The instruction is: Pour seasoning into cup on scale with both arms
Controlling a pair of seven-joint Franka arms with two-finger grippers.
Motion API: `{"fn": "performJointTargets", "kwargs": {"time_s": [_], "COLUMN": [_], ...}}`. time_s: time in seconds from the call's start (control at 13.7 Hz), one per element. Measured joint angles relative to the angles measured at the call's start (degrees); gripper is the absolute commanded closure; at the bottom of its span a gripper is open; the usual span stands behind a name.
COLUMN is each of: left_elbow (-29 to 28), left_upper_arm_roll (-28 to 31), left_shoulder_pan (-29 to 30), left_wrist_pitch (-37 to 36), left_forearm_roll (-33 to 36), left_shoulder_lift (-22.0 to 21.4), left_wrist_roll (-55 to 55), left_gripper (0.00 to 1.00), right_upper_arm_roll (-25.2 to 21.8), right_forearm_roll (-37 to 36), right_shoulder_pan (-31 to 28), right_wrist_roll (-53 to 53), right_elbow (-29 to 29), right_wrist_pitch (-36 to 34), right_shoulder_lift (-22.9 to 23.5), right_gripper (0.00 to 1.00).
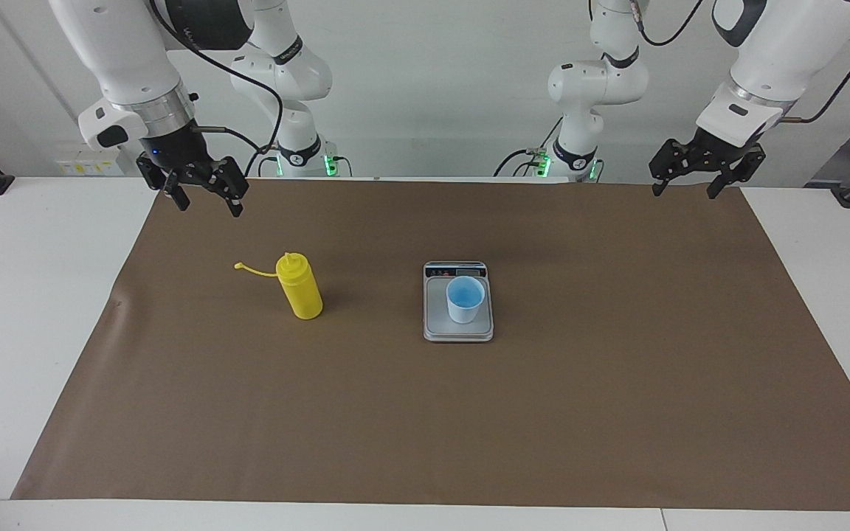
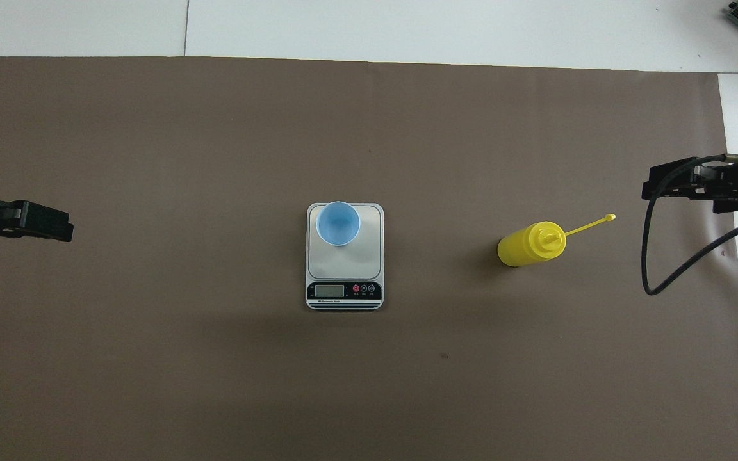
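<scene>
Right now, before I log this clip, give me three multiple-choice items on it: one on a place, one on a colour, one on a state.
1. Where does the light blue cup stand?
A. on the kitchen scale
B. on the brown mat
C. beside the bottle

2. What colour is the squeeze bottle?
A. red
B. yellow
C. white

3. How is the right tool?
A. shut on the bottle
B. shut on the cup
C. open, holding nothing

Answers: 1 A, the cup sits on the weighing plate. 2 B, body and nozzle are yellow. 3 C, its fingers stand apart in the air, with the bottle untouched on the mat.
</scene>
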Motion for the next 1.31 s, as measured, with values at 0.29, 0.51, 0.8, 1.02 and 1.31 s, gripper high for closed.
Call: {"fn": "performJointTargets", "kwargs": {"time_s": [0.29, 0.51, 0.8, 1.02, 1.31], "left_elbow": [0.00, 0.00, 0.00, 0.00, 0.00], "left_upper_arm_roll": [0.00, 0.00, 0.00, 0.00, 0.00], "left_shoulder_pan": [0.00, 0.00, 0.00, 0.00, 0.00], "left_wrist_pitch": [0.00, 0.00, 0.00, 0.00, 0.00], "left_forearm_roll": [0.00, 0.00, 0.00, 0.00, 0.00], "left_shoulder_lift": [0.00, 0.00, 0.00, 0.00, 0.00], "left_wrist_roll": [0.00, 0.00, 0.00, 0.00, 0.00], "left_gripper": [0.00, 0.00, 0.00, 0.00, 0.00], "right_upper_arm_roll": [0.62, 0.62, 0.62, 0.67, 0.68], "right_forearm_roll": [0.00, 0.00, -0.23, -1.84, -2.03], "right_shoulder_pan": [0.66, 0.75, 0.85, 1.77, 2.37], "right_wrist_roll": [0.09, 0.09, 0.09, 0.09, 0.09], "right_elbow": [-0.34, -0.44, -0.65, -0.83, -1.02], "right_wrist_pitch": [-0.83, -0.84, -0.84, -0.84, -0.84], "right_shoulder_lift": [0.00, 0.00, -0.01, -0.04, -0.07], "right_gripper": [0.00, 0.00, 0.00, 0.00, 0.00]}}
